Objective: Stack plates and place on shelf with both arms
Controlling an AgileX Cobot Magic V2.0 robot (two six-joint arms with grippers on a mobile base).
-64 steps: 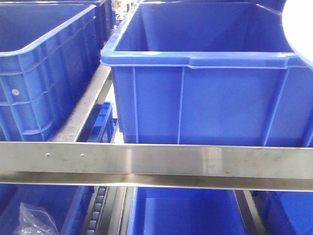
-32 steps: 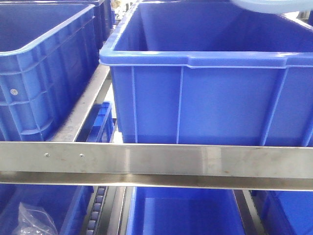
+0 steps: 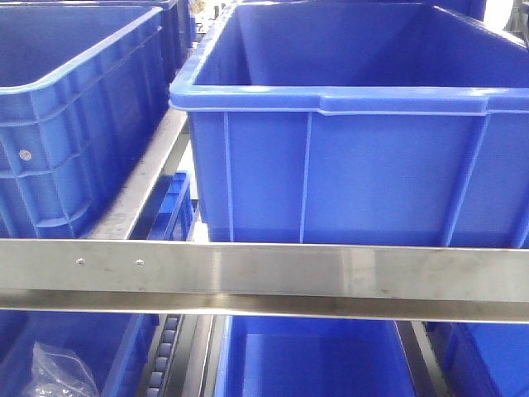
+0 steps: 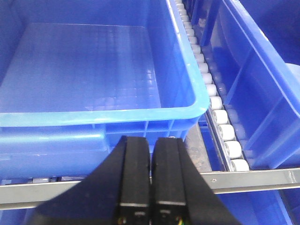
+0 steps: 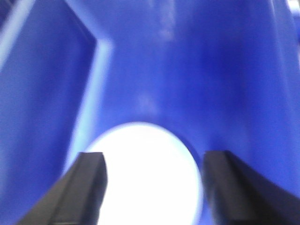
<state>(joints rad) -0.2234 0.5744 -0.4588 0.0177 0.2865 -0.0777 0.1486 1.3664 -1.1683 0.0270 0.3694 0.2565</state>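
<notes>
The shelf (image 3: 264,273), brushed stainless-steel racking with a long flat front rail, carries large blue plastic crates with ribbed walls and rolled rims; the big crate (image 3: 347,165) stands just behind the rail, a second crate (image 3: 66,124) to its left, and white rollers (image 4: 220,117) run along the shelf channel beside the crate seen by the left wrist. No plate appears in the front view. In the blurred right wrist view a pale, round, smooth plate (image 5: 145,178) lies against the blue crate interior (image 5: 187,70), between and beyond the prongs of the right end effector (image 5: 152,187), whose black prongs stand spread apart and touch nothing visible, hence released. Whether this is one plate or a stack cannot be told. The left end effector (image 4: 151,178) hangs in front of the rail with its two black fingers pressed together, clenched on nothing. Judged stage: deposit into the crate on the shelf, apparently at release. The next move calls for a straight withdrawal of the right arm clear of the crate rim without nudging the plate.
</notes>
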